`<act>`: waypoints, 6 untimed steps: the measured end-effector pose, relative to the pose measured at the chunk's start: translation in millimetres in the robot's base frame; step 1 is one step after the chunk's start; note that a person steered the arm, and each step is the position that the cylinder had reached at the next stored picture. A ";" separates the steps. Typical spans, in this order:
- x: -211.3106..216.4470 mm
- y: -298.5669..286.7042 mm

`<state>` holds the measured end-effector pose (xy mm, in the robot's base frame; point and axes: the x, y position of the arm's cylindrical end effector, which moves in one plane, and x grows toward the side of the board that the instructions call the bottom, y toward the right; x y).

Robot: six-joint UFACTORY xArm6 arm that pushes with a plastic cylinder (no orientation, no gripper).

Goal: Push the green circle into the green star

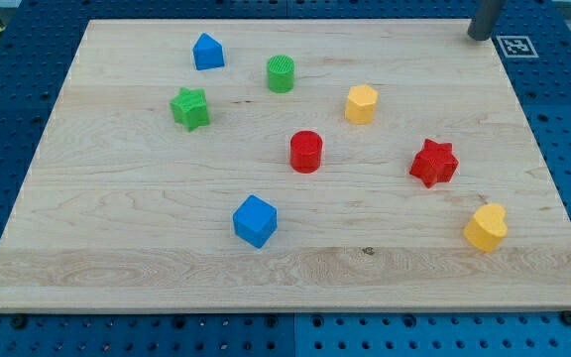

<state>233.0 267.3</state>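
Observation:
The green circle (281,73) stands near the view's top, left of centre. The green star (190,108) lies to its lower left, about a block's width and more apart from it. My tip (479,36) is at the view's top right corner of the board, far to the right of both green blocks and touching no block.
A wooden board (117,258) lies on a blue pegboard. On it are a blue house-shaped block (207,52), a yellow hexagon (361,103), a red circle (306,151), a red star (433,163), a blue cube (255,220) and a yellow heart (486,227).

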 end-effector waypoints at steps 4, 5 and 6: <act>14.4 -132.8; 16.6 -132.8; 23.5 -135.4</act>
<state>256.5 131.8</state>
